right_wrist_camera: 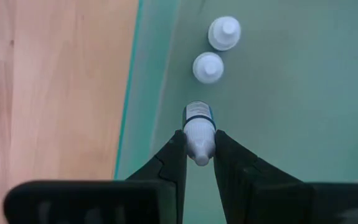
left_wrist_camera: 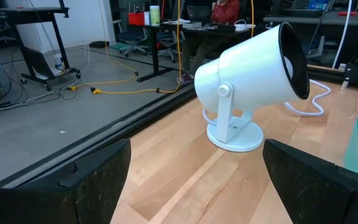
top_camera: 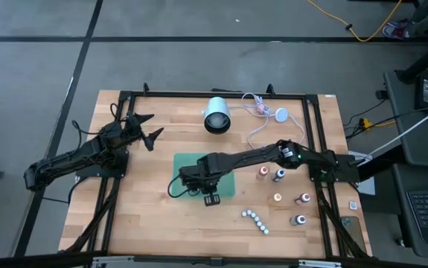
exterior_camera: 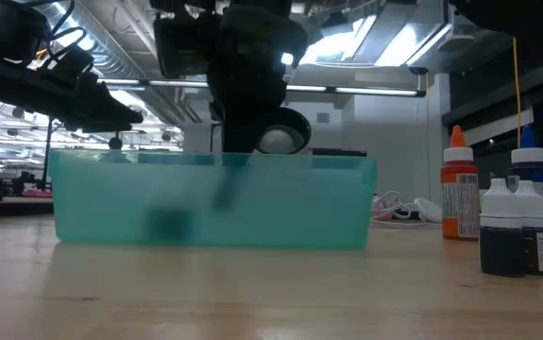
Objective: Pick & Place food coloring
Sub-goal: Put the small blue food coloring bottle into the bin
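A clear green tray [top_camera: 191, 165] stands at the table's middle; it also shows in the low view [exterior_camera: 210, 203]. My right gripper [top_camera: 212, 198] reaches down into it near its near edge and is shut on a tiny bottle with a white cap and blue band [right_wrist_camera: 197, 121]. Two more white-capped bottles [right_wrist_camera: 216, 51] stand upright on the tray floor beyond it. Several small food coloring bottles [top_camera: 279, 176] stand on the wood at the right, and some show in the low view [exterior_camera: 458, 189]. My left gripper [top_camera: 148, 128] is open and empty at the far left. My right gripper pinches the bottle's white cap end [right_wrist_camera: 198, 144] between its two fingers [right_wrist_camera: 174, 155]. The fingers come from above, pointing down. The bottle stands upright below them inside the tray, beside the tray's wall. Whether its base rests on the tray floor, I cannot tell.
A white fan-like lamp [top_camera: 216, 115] lies at the far middle, with a white cable and puck [top_camera: 280, 115] to its right. A row of small white-capped bottles stands near the front right. A black frame [top_camera: 310, 134] borders the table.
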Controlling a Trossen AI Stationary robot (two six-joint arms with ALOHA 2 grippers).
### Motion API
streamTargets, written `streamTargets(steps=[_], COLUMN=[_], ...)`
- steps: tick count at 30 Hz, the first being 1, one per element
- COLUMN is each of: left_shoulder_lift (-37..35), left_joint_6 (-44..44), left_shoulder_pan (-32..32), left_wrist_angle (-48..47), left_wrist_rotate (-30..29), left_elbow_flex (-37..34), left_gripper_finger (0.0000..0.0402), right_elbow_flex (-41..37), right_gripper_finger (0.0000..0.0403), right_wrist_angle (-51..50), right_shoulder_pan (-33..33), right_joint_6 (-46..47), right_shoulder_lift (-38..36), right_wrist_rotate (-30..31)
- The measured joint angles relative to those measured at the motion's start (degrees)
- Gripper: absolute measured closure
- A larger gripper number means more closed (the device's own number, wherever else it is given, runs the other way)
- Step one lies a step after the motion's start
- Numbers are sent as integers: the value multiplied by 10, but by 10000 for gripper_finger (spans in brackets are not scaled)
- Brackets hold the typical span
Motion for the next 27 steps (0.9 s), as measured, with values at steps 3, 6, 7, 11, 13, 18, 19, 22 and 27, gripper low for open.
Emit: streamTargets(steps=[3, 6, 7, 11, 13, 18, 19, 22, 27], left_shoulder_lift=[0, 0, 0, 0, 0, 0, 0, 0, 0], left_joint_6=[0, 0, 0, 0, 0, 0, 0, 0, 0], left_shoulder_pan=[0, 0, 0, 0, 0, 0, 0, 0, 0], left_wrist_angle=[0, 0, 0, 0, 0, 0, 0, 0, 0], left_wrist_rotate=[0, 0, 0, 0, 0, 0, 0, 0, 0], left_elbow_flex=[0, 0, 0, 0, 0, 0, 0, 0, 0], left_gripper_finger=[41, 41, 41, 41, 41, 41, 41, 41, 41], right_elbow_flex=[0, 0, 0, 0, 0, -1, -1, -1, -1], right_gripper_finger=[333, 332, 333, 333, 332, 332, 332, 331, 330], right_wrist_angle=[10, 32, 33, 36, 35, 35, 34, 37, 38], right_shoulder_pan=[-1, -1, -2, -3, -3, -4, -4, -4, -8], right_joint_6=[0, -5, -7, -13, -14, -14, -15, -15, -15], right_shoulder_lift=[3, 3, 4, 7, 12, 19, 20, 20, 20], right_wrist_rotate=[-5, -5, -6, -8, -8, -8, -8, -8, -8])
